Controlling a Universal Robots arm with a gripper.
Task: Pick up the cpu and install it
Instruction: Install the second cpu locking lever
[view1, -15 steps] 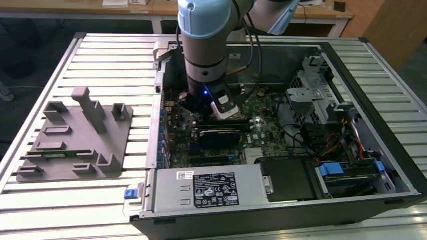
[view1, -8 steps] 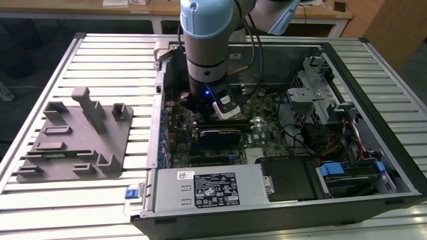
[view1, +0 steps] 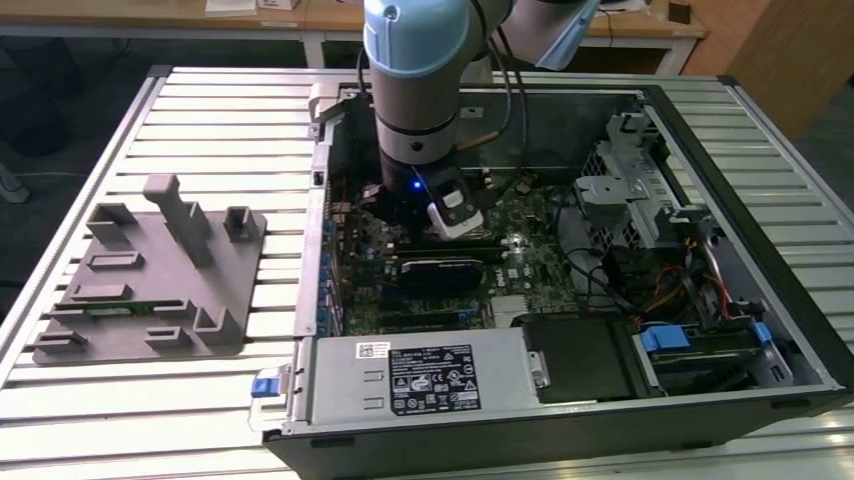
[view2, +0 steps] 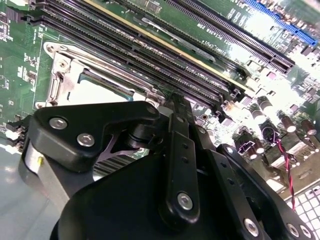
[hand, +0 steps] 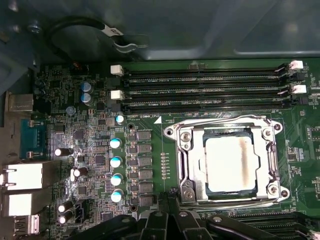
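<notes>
While the arm leans down into the open computer case, this is what can be made out:

Fingertips: at the end of the claw's own black linkage (view2: 180, 165) in the wrist views, they are pressed together.
Claw: in the exterior view the gripper (view1: 407, 215) is low inside the case (view1: 694, 110), just above the green board (view1: 534, 225); its tips are lost behind the arm's wrist.
Chip, place: the cpu (hand: 231, 163) lies flat in the socket frame (hand: 227, 160) on the board, beside the rows of long black memory slots (hand: 205, 82).
Chip, look: square, with a pale silvery top carrying a darker smear down one side, and a thin dark border showing between it and the metal frame.
Chip, partly covered: in the second wrist view the cpu (view2: 97, 92) shows as a pale patch, its near part blocked by the claw's linkage.
Hard to make out: whether the frame presses on the chip or merely surrounds it.
Beside the case: a grey holder block (view1: 154, 275) on the slatted table (view1: 227, 110), to the exterior view's left.
Front of case: a grey metal box with a white label (view1: 420, 375).
</notes>
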